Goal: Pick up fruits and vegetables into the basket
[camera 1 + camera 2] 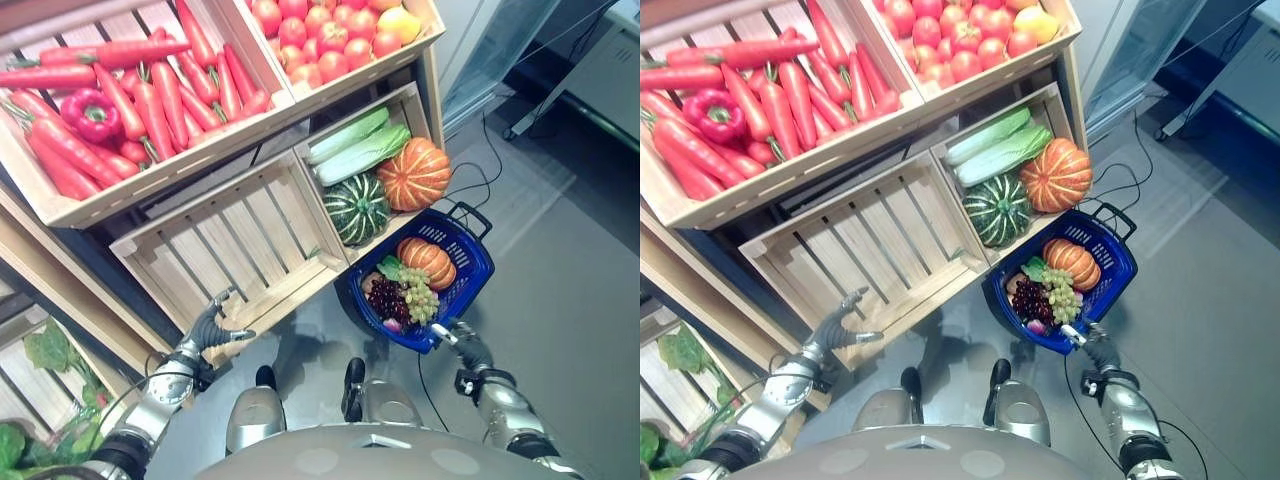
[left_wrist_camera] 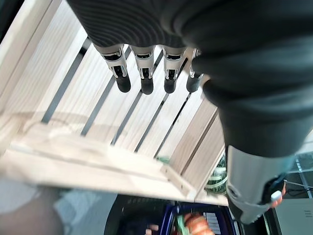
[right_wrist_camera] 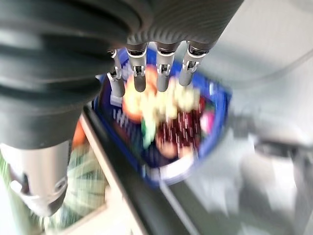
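My blue plastic basket [image 1: 470, 262] at four o'clock already holds a small orange pumpkin [image 1: 427, 261], green and dark grapes. My left hand [image 1: 213, 326], fingers spread, hovers empty over the bare slatted wooden crate [image 1: 240, 235]; my right hand [image 1: 462, 343] hangs beside the basket's rim, fingers straight. Carrots, tomatoes and squashes remain.

The empty slatted crate [image 1: 240, 245] offers the widest open room, its whole floor bare; the left hand [image 1: 212, 327] hovers at its front rail with fingers spread. Right of that crate, the green striped squash [image 1: 356, 208], orange pumpkin [image 1: 413, 173] and cabbages [image 1: 358, 146] pack the neighbouring bin. The blue basket [image 1: 478, 262] (on the floor just beyond) is crowded with produce, the right hand [image 1: 462, 343] at its near rim.
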Tool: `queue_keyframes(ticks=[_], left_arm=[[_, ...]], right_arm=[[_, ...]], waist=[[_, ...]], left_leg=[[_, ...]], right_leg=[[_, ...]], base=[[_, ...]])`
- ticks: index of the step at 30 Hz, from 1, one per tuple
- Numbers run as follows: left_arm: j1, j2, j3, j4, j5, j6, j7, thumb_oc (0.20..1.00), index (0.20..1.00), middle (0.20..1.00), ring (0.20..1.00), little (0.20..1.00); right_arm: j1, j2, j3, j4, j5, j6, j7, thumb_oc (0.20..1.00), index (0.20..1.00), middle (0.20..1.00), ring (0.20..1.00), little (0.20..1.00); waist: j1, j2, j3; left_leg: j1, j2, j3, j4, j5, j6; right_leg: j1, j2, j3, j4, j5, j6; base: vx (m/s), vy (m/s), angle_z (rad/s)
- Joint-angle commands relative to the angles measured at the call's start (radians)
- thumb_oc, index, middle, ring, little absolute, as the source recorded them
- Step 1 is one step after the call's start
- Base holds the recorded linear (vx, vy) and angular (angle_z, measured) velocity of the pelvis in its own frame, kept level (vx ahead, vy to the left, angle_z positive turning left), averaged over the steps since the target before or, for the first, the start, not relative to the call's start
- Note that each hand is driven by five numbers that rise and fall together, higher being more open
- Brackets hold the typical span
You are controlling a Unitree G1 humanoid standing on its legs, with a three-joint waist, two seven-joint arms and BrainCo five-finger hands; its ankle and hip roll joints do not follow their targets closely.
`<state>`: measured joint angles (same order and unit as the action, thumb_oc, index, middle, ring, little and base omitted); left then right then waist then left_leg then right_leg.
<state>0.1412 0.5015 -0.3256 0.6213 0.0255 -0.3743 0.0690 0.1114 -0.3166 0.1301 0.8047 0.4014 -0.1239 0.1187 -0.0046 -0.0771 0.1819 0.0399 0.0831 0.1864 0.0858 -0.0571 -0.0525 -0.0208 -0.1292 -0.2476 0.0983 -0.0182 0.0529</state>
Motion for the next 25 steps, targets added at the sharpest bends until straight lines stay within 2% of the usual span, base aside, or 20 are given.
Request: queue_keyframes(ticks=[1, 3, 5, 6, 9, 10, 11, 12, 13, 14, 17, 18, 20, 23, 25], left_arm=[[-0.005, -0.032, 0.019, 0.051, -0.037, -0.039, -0.070, 1.000, 1.000, 1.000, 1.000, 1.000], [-0.028, -0.066, 0.019, 0.129, -0.061, -0.033, -0.099, 1.000, 1.000, 1.000, 1.000, 1.000], [-0.052, -0.101, 0.020, 0.215, -0.104, -0.008, -0.169, 1.000, 1.000, 1.000, 1.000, 1.000], [-0.060, -0.112, 0.020, 0.240, -0.112, -0.004, -0.188, 1.000, 1.000, 1.000, 1.000, 1.000], [-0.078, -0.145, 0.016, 0.313, -0.118, -0.033, -0.223, 1.000, 1.000, 1.000, 1.000, 1.000], [-0.086, -0.155, 0.012, 0.330, -0.143, -0.053, -0.272, 1.000, 1.000, 1.000, 1.000, 1.000], [-0.096, -0.174, 0.008, 0.351, -0.218, -0.003, -0.340, 1.000, 1.000, 1.000, 1.000, 1.000], [-0.097, -0.180, 0.010, 0.363, -0.235, 0.003, -0.355, 1.000, 1.000, 1.000, 1.000, 1.000], [-0.105, -0.194, 0.018, 0.389, -0.276, 0.023, -0.403, 1.000, 1.000, 1.000, 1.000, 1.000], [-0.112, -0.208, 0.029, 0.408, -0.307, 0.046, -0.438, 1.000, 1.000, 1.000, 1.000, 1.000], [-0.113, -0.236, 0.062, 0.452, -0.370, 0.088, -0.502, 1.000, 1.000, 1.000, 1.000, 1.000], [-0.113, -0.236, 0.062, 0.453, -0.370, 0.088, -0.502, 1.000, 1.000, 1.000, 1.000, 1.000], [-0.122, -0.246, 0.078, 0.475, -0.393, 0.131, -0.535, 1.000, 1.000, 1.000, 1.000, 1.000], [-0.125, -0.251, 0.085, 0.499, -0.389, 0.148, -0.559, 1.000, 1.000, 1.000, 1.000, 1.000], [-0.124, -0.258, 0.095, 0.515, -0.387, 0.181, -0.554, 1.000, 1.000, 1.000, 1.000, 1.000]], right_arm=[[-0.025, -0.018, 0.026, -0.013, -0.019, -0.003, 0.092, 1.000, 1.000, 1.000, 1.000, 1.000], [-0.041, 0.004, 0.052, 0.037, -0.023, 0.022, 0.115, 1.000, 1.000, 1.000, 1.000, 1.000], [-0.058, 0.026, 0.088, 0.108, -0.075, 0.001, 0.119, 1.000, 1.000, 1.000, 1.000, 1.000], [-0.064, 0.034, 0.097, 0.132, -0.060, 0.022, 0.124, 1.000, 1.000, 1.000, 1.000, 1.000], [-0.076, 0.066, 0.107, 0.212, -0.033, 0.059, 0.147, 1.000, 1.000, 1.000, 1.000, 1.000], [-0.082, 0.074, 0.112, 0.244, -0.039, 0.064, 0.164, 1.000, 1.000, 1.000, 1.000, 1.000], [-0.091, 0.085, 0.121, 0.279, -0.045, 0.084, 0.191, 1.000, 1.000, 1.000, 1.000, 1.000], [-0.092, 0.088, 0.123, 0.291, -0.050, 0.094, 0.200, 1.000, 1.000, 1.000, 1.000, 1.000], [-0.093, 0.099, 0.120, 0.332, -0.046, 0.153, 0.253, 1.000, 1.000, 1.000, 1.000, 1.000], [-0.094, 0.107, 0.110, 0.360, -0.016, 0.180, 0.273, 1.000, 1.000, 1.000, 1.000, 1.000], [-0.108, 0.106, 0.091, 0.400, -0.016, 0.134, 0.237, 1.000, 1.000, 1.000, 1.000, 1.000], [-0.108, 0.105, 0.091, 0.401, -0.016, 0.134, 0.237, 1.000, 1.000, 1.000, 1.000, 1.000], [-0.118, 0.104, 0.093, 0.422, -0.048, 0.145, 0.281, 1.000, 1.000, 1.000, 1.000, 1.000], [-0.115, 0.107, 0.089, 0.435, -0.030, 0.157, 0.282, 1.000, 1.000, 1.000, 1.000, 1.000], [-0.112, 0.110, 0.084, 0.442, -0.021, 0.163, 0.279, 1.000, 1.000, 1.000, 1.000, 1.000]], waist=[[-0.003, 0.020, 0.003], [-0.003, 0.025, -0.006], [-0.001, 0.033, -0.014], [0.000, 0.036, -0.017], [0.000, 0.043, -0.024], [0.000, 0.047, -0.026], [0.000, 0.053, -0.029], [0.001, 0.055, -0.029], [0.002, 0.060, -0.028], [0.004, 0.063, -0.030], [0.010, 0.066, -0.042], [0.010, 0.066, -0.041], [0.014, 0.066, -0.047], [0.016, 0.066, -0.048], [0.014, 0.065, -0.051]], left_leg=[[0.027, 0.019, 0.002, -0.050, 0.046, 0.007], [0.041, 0.015, 0.002, -0.068, 0.053, 0.005], [0.056, 0.008, 0.004, -0.085, 0.054, 0.006], [0.060, 0.005, 0.003, -0.088, 0.054, 0.007], [0.077, -0.001, 0.015, -0.099, 0.050, 0.007], [0.081, -0.005, 0.020, -0.102, 0.049, 0.008], [0.085, -0.011, 0.025, -0.109, 0.048, 0.010], [0.086, -0.012, 0.024, -0.111, 0.048, 0.010], [0.094, -0.016, 0.023, -0.117, 0.047, 0.012], [0.097, -0.018, 0.020, -0.118, 0.046, 0.015], [0.103, -0.026, 0.017, -0.116, 0.038, 0.023], [0.103, -0.026, 0.017, -0.116, 0.038, 0.023], [0.106, -0.030, 0.016, -0.116, 0.035, 0.026], [0.110, -0.033, 0.011, -0.120, 0.033, 0.028], [0.116, -0.034, 0.013, -0.123, 0.033, 0.030]], right_leg=[[0.040, -0.044, 0.000, 0.021, 0.031, 0.104], [0.055, -0.045, -0.005, 0.001, 0.034, 0.103], [0.071, -0.046, -0.013, -0.018, 0.036, 0.101], [0.076, -0.047, -0.016, -0.025, 0.038, 0.101], [0.094, -0.051, -0.031, -0.054, 0.049, 0.103], [0.100, -0.051, -0.035, -0.067, 0.054, 0.102], [0.106, -0.050, -0.040, -0.085, 0.061, 0.102], [0.108, -0.050, -0.041, -0.087, 0.062, 0.102], [0.115, -0.049, -0.045, -0.089, 0.060, 0.099], [0.121, -0.048, -0.046, -0.092, 0.058, 0.096], [0.134, -0.046, -0.053, -0.102, 0.057, 0.092], [0.135, -0.046, -0.053, -0.102, 0.057, 0.092], [0.141, -0.045, -0.055, -0.105, 0.054, 0.087], [0.148, -0.043, -0.061, -0.107, 0.052, 0.085], [0.154, -0.042, -0.059, -0.110, 0.052, 0.085]], base=[[-0.04, 0.108, -0.03], [-0.04, 0.114, 0.00], [-0.04, 0.112, 0.00], [-0.03, 0.087, -0.02], [-0.03, 0.078, 0.00], [-0.06, 0.115, -0.03], [-0.06, 0.097, -0.05], [-0.06, 0.092, -0.03], [-0.03, 0.058, -0.06], [-0.02, 0.060, -0.12], [0.00, 0.026, -0.05], [0.00, 0.000, 0.00], [0.00, 0.000, 0.00], [0.00, 0.000, 0.00], [0.00, 0.000, 0.00]])
